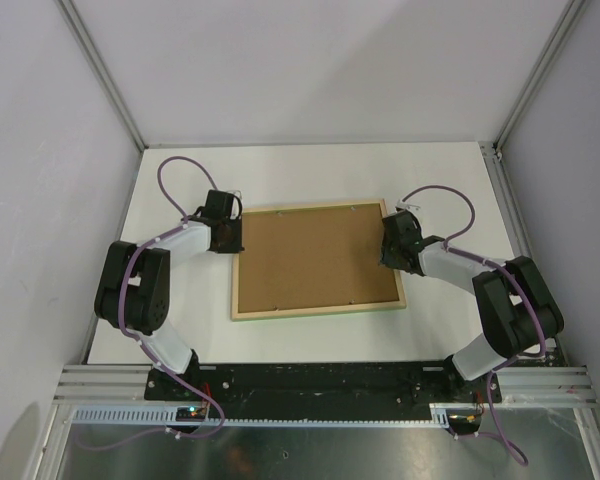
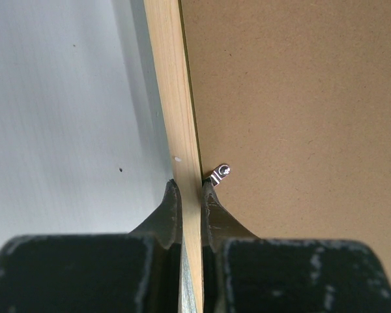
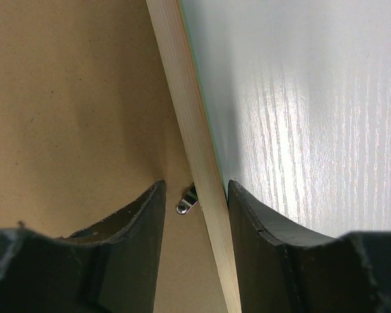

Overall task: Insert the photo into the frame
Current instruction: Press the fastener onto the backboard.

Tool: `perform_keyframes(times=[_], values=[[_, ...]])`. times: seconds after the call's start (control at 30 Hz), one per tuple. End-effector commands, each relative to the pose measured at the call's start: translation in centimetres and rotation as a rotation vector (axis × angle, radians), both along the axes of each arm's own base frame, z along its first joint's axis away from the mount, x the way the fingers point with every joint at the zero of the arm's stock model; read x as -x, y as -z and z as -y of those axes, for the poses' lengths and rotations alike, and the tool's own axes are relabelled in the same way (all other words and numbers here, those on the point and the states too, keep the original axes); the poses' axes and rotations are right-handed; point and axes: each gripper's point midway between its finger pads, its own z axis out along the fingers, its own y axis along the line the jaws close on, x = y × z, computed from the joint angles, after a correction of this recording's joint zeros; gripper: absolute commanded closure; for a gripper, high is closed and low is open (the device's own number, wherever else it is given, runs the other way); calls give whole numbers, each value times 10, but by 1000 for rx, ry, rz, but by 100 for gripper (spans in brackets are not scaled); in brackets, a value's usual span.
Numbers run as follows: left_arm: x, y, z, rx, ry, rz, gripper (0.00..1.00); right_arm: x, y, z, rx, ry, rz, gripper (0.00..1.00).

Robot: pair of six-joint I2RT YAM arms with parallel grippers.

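The frame lies face down on the white table, pale wood back up, with a thin green edge showing. A brown backing board fills it. The photo is hidden. My left gripper is shut on the frame's left rail, one finger on each side of it, beside a small metal clip. My right gripper is open and straddles the right rail. Its outer finger is against the rail and its inner finger stands apart over the board, near another clip.
The white table is closed in by grey walls at the left, right and back. A black mounting rail runs along the near edge. Purple cables loop off both arms.
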Motion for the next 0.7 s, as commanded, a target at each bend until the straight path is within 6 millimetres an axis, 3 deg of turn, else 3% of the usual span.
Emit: perform_keyframes(times=[0.0,0.37,0.67], values=[[27,16,-16,-79,42,-110,100,25,13,8,44,-2,-109,55],[27,17,-18,-82,33,-113,100,35,22,15,84,-5,-158,64],[26,15,-20,-82,18,-108,100,42,28,20,137,-10,-199,50]])
